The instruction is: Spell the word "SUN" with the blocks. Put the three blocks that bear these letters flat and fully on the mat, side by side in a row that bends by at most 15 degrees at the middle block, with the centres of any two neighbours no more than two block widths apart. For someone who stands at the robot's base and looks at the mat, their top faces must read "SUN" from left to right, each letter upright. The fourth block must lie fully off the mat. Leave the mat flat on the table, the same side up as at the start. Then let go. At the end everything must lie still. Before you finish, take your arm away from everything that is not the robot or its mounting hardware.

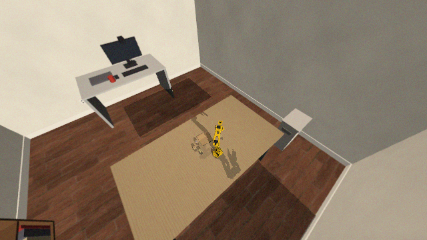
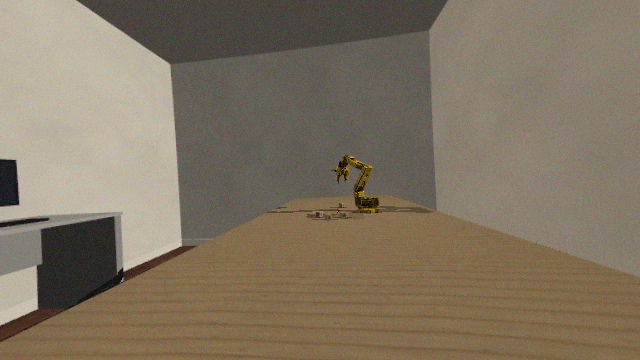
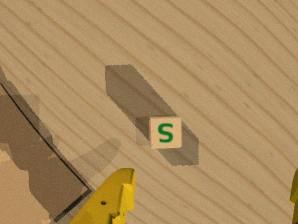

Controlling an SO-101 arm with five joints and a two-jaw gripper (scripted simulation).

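In the top view my gripper [image 1: 220, 123] [image 2: 342, 175] [image 3: 212, 182] is at the far end of my yellow arm [image 1: 217, 137] [image 2: 363, 177], reaching away from its base over the long wood-grained table [image 1: 160, 173] [image 2: 320, 285] [image 3: 225, 55]. The mat [image 1: 202, 138] [image 3: 14, 182] lies nearer my base than my gripper does, off to one side, with small pieces clustered by it; their letters are too small to read. Well apart from me, a white desk [image 1: 97, 91] [image 2: 75, 217] carries a monitor [image 1: 123, 51] [image 2: 7, 182], a keyboard [image 1: 135, 71] [image 2: 22, 222] and a red mug [image 1: 111, 79]. Dark reddish planks [image 1: 73, 160] [image 2: 160, 259] cover the floor, and a grey wall [image 1: 283, 50] [image 2: 300, 125] meets a cream one [image 1: 100, 20] [image 2: 100, 125].

In the exterior view I hang above the table, fingers pointing down. Small blocks sit below me, a few on the viewer's side and one farther back; I cannot tell their letters here.

In the wrist view my fingers stand partway open, holding nothing. The S block [image 3: 165, 132] rests on the table beyond my fingertips, its green letter facing up, fully off the mat. The mat's dark-edged corner shows near my left-hand finger in this view, and shadows stripe the wood around the block.
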